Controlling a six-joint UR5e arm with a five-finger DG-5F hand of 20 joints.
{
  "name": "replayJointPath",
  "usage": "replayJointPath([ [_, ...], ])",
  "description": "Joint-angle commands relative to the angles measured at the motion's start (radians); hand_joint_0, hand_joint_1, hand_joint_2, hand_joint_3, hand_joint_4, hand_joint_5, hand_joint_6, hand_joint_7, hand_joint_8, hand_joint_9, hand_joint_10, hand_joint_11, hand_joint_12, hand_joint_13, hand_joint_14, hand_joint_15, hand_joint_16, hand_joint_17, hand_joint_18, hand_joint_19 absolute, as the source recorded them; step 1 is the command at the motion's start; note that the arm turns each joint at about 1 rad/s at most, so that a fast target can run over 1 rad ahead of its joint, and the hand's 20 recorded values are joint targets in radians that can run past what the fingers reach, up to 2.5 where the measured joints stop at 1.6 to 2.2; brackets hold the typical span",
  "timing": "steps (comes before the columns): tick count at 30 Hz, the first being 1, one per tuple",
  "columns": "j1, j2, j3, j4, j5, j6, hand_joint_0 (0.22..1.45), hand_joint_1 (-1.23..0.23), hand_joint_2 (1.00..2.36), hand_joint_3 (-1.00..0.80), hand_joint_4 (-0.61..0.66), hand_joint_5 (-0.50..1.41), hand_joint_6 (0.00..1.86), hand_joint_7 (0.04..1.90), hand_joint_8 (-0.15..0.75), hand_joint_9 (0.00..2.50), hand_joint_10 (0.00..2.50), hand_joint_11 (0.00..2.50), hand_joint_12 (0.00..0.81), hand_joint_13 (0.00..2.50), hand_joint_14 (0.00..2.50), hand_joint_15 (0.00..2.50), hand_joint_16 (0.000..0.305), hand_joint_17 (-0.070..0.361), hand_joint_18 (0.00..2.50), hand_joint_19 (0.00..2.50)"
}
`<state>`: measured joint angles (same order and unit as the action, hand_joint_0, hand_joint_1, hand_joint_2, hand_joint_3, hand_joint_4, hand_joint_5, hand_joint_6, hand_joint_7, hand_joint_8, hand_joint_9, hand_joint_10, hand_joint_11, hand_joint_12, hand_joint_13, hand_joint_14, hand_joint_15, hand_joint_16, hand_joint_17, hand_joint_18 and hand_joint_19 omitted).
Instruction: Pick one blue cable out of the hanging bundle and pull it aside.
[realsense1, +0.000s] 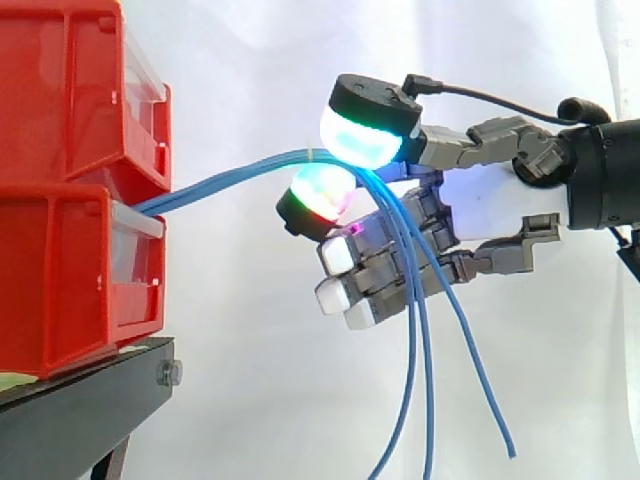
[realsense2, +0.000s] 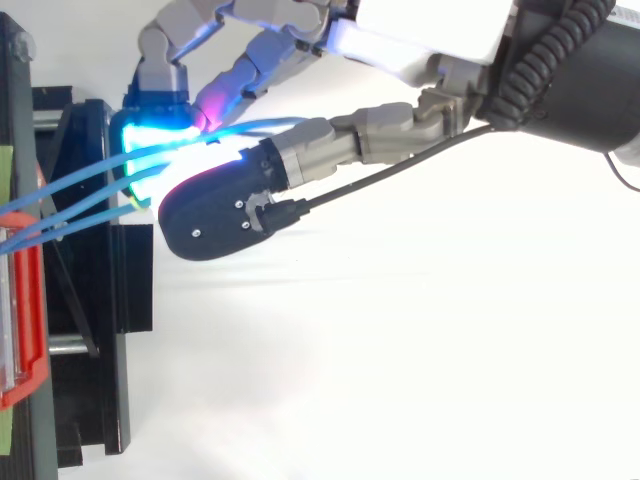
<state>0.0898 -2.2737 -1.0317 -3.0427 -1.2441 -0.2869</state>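
The blue cables (realsense1: 205, 185) ran out from the front of the stacked red bins (realsense1: 60, 120) on the black stand (realsense1: 80, 400), arched to the right, and then hung loose in front of the hand (realsense1: 485, 200). Two of its fingers (realsense1: 365, 135) were pinched together on the cables at the top of the arch (how many strands lay between the glowing pads could not be told). The rest were curled in below, the hanging strands crossing them in the side view.
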Motion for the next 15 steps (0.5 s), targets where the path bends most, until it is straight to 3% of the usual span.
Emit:
replayJointPath([
  [1, 0.001, -0.001, 0.001, -0.001, 0.000, 0.000, 0.76, -0.90, 1.00, -0.50, -0.27, -0.13, 0.97, 1.08, 0.143, 0.94, 0.02, 0.53, 0.210, 0.78, 0.02, 0.41, 0.028, 0.064, 0.61, 0.29],
  [15, 0.001, -0.001, 0.001, -0.004, 0.000, 0.000, 0.65, -0.95, 1.00, -0.50, -0.16, -0.12, 0.95, 0.85, 0.141, 0.93, 0.02, 0.53, 0.210, 0.77, 0.02, 0.41, 0.028, 0.064, 0.61, 0.30],
])
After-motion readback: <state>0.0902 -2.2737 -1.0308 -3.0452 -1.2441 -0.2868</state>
